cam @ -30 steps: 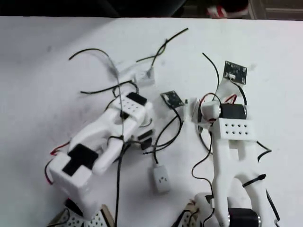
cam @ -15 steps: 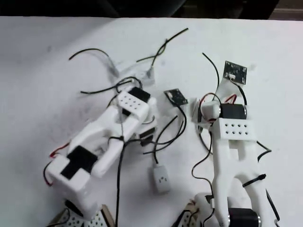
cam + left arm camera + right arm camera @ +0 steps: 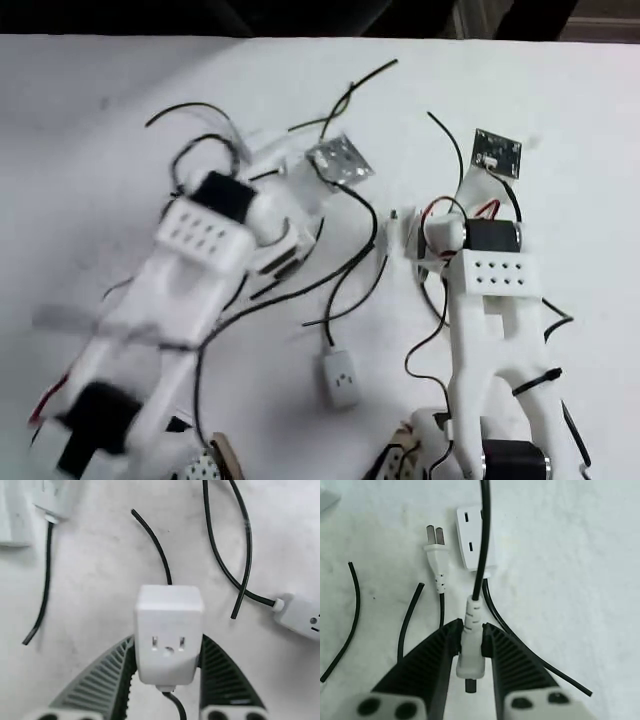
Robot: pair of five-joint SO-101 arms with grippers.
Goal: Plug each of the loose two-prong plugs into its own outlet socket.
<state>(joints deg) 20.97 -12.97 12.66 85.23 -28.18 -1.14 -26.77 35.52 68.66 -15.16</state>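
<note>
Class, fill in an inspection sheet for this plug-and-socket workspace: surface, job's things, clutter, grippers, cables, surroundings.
Surface: white table, faint grey scuffs.
Job's things: socket in left gripper; plug in right gripper; loose plug lying beside second socket, not inserted.
Clutter: nothing seen.
Grippers: left gripper shut on socket; right gripper shut on plug.
Cables: black cables with cut ends, strewn over the table.
Surroundings: dark beyond the table's far edge; detail cannot be told.
</note>
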